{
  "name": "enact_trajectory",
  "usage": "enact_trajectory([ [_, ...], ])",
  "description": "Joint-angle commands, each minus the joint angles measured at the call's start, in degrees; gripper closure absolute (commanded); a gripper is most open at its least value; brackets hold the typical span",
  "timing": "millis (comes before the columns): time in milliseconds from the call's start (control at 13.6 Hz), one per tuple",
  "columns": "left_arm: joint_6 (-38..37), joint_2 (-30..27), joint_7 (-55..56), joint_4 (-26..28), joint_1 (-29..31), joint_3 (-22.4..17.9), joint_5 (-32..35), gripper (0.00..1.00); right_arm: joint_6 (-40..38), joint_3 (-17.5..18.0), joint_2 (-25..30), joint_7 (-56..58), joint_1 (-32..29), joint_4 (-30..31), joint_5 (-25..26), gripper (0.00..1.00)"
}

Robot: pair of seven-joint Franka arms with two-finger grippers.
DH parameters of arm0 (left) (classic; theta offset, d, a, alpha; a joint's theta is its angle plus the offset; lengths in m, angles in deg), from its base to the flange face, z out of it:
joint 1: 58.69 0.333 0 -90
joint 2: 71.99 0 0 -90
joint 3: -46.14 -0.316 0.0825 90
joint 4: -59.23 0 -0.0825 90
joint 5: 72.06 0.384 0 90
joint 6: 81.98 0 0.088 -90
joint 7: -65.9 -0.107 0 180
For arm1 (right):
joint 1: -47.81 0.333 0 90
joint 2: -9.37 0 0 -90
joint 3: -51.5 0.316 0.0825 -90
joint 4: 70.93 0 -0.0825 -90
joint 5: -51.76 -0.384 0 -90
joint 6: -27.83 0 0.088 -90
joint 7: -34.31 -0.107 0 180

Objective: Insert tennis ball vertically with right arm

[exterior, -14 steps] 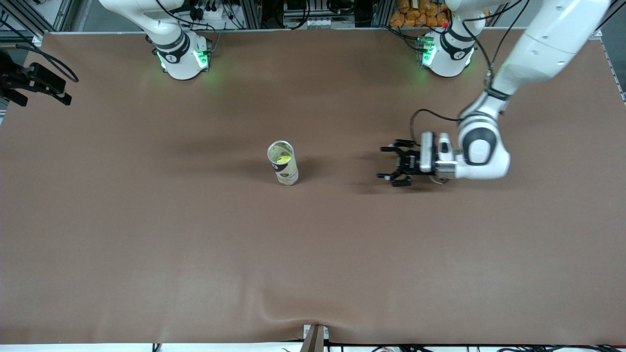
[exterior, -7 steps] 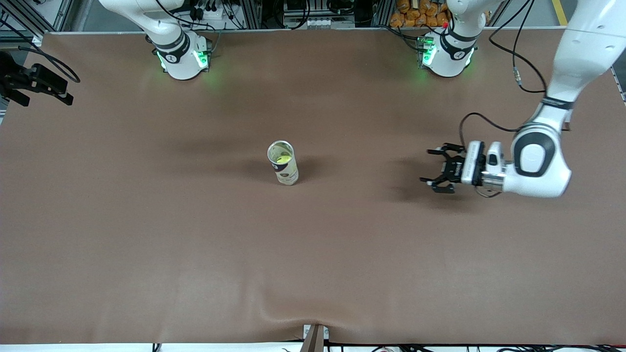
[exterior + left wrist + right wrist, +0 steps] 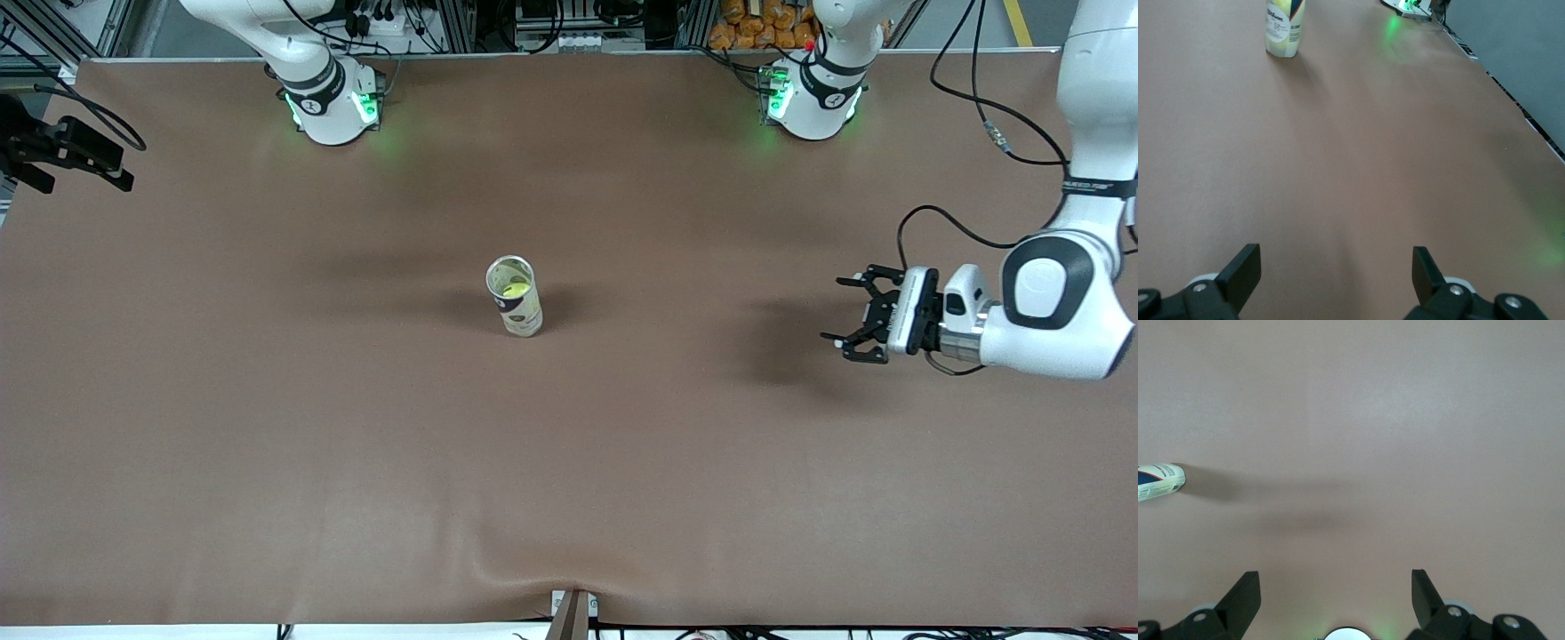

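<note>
A tall tube-shaped can stands upright mid-table with its top open. The yellow tennis ball sits inside it. The left wrist view shows the can far off, and the right wrist view catches the can at its edge. My left gripper hovers low over the table toward the left arm's end, well apart from the can, and is open and empty; the left wrist view shows this gripper over bare table. My right gripper is open and empty, high above the right arm's base; the front view shows it at the far left edge.
The brown mat covers the whole table. The two arm bases glow green along the edge farthest from the front camera. My black right gripper sticks in at the right arm's end.
My left arm has pulled away from the can toward its own end of the table, gripper open throughout. The can and ball have not moved.
</note>
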State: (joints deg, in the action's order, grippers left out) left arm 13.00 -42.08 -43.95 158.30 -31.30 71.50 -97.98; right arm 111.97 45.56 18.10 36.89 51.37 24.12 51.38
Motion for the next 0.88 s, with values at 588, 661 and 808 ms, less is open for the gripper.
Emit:
enact_trajectory([
  [588,-8.3,1.6,24.5,-12.2,-1.7,0.1,8.0,0.00,0.1,0.9,1.5,0.8,-0.6,1.4,0.6,0.00],
  [661,-9.5,1.6,27.9,-13.5,-1.7,0.1,9.3,0.00,0.0,0.9,1.5,0.8,-0.6,1.4,0.6,0.00],
  [808,-13.9,0.8,30.9,-17.1,-7.7,-6.4,9.0,0.00,-0.5,0.8,1.5,0.8,-0.6,1.4,0.6,0.00],
])
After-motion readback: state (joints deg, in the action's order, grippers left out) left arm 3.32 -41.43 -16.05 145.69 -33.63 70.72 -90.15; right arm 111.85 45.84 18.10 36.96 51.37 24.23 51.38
